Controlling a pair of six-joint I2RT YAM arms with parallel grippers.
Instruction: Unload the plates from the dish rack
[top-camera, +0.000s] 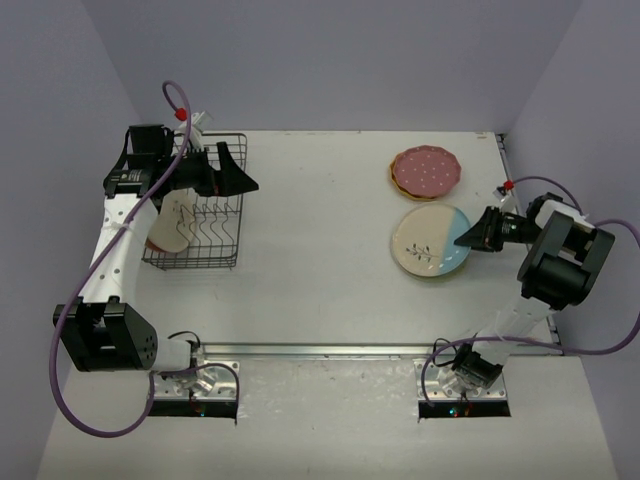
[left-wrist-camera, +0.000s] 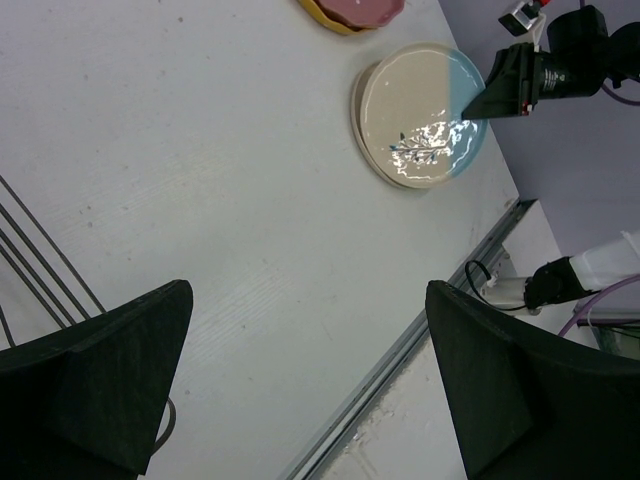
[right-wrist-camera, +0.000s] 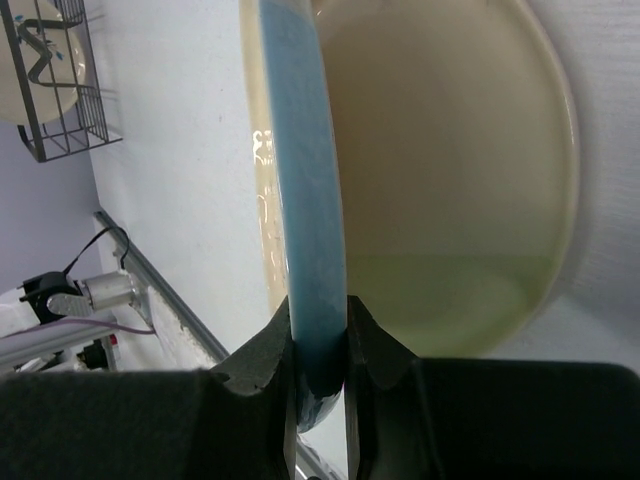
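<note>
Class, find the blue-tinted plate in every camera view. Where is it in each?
Top external: blue-tinted plate right of centre.
Left wrist: plate upper right.
Right wrist: plate edge-on, running up the centre.
Shared landmark: right gripper pinching its blue rim.

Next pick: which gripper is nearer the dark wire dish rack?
Left. Left gripper hangs open over the dish rack; right gripper, across the table, grips the blue-tinted cream plate.

Right fingers (top-camera: 476, 234) on blue-tinted plate (top-camera: 425, 245), cream plate (top-camera: 172, 226) in dish rack (top-camera: 205, 255)
</note>
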